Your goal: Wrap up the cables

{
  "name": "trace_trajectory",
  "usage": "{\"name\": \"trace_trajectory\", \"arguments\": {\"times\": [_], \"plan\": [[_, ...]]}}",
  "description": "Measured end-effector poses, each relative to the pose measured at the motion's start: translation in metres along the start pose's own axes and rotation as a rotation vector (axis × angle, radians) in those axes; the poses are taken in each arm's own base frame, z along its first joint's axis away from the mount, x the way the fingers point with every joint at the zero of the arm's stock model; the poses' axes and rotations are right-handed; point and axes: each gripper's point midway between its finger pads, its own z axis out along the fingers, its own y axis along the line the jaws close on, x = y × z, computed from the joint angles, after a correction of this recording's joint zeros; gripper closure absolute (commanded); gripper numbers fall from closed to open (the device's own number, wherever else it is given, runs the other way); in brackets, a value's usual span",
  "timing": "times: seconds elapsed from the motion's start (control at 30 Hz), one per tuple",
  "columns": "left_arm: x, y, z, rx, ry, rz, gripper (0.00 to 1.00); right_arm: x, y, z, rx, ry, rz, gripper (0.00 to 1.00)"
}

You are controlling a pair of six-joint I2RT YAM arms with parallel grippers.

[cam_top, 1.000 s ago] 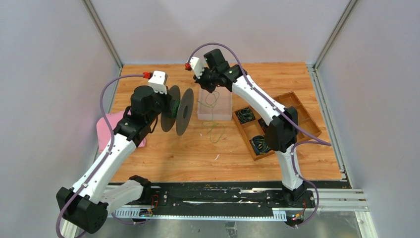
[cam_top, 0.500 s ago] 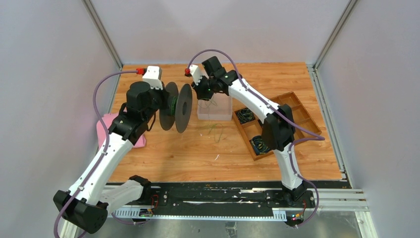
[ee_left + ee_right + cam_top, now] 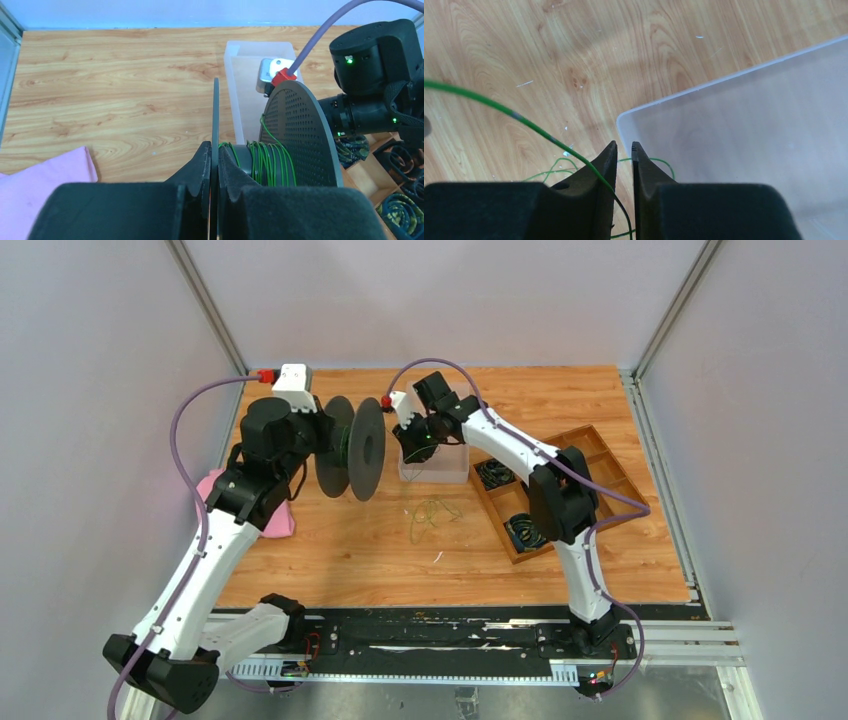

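A dark spool (image 3: 352,448) with two round flanges hangs above the table's left middle. My left gripper (image 3: 214,146) is shut on its near flange (image 3: 215,110). Green cable (image 3: 267,162) is wound round the hub in several turns. A strand rises from it past the perforated far flange (image 3: 300,135) toward my right gripper (image 3: 415,440), which hovers just right of the spool over the clear bin's corner. In the right wrist view that gripper (image 3: 624,145) stands slightly open, and the green cable (image 3: 524,120) crosses its left finger and drops through the gap. Loose cable loops (image 3: 428,512) lie on the table below.
A clear plastic bin (image 3: 452,468) sits behind the loose loops. A wooden compartment tray (image 3: 600,455) with dark coiled bundles stands at the right. A pink cloth (image 3: 215,490) lies at the left edge under the left arm. Grey walls enclose the table.
The left arm has carried the spool back and a little left. The right gripper has come down, and its jaws have parted from shut to a narrow gap.
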Motion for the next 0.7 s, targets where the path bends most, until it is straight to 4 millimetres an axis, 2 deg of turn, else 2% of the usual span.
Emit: {"name": "trace_trajectory", "arguments": {"times": [0.37, 0.7], "plan": [[-0.019, 0.006, -0.006, -0.02, -0.034, -0.031, 1.0, 0.002, 0.009, -0.014, -0.062, -0.044, 0.033, 0.78], [-0.022, 0.019, -0.005, -0.059, -0.043, -0.043, 1.0, 0.014, 0.027, -0.022, -0.117, -0.052, 0.041, 0.79]]}}
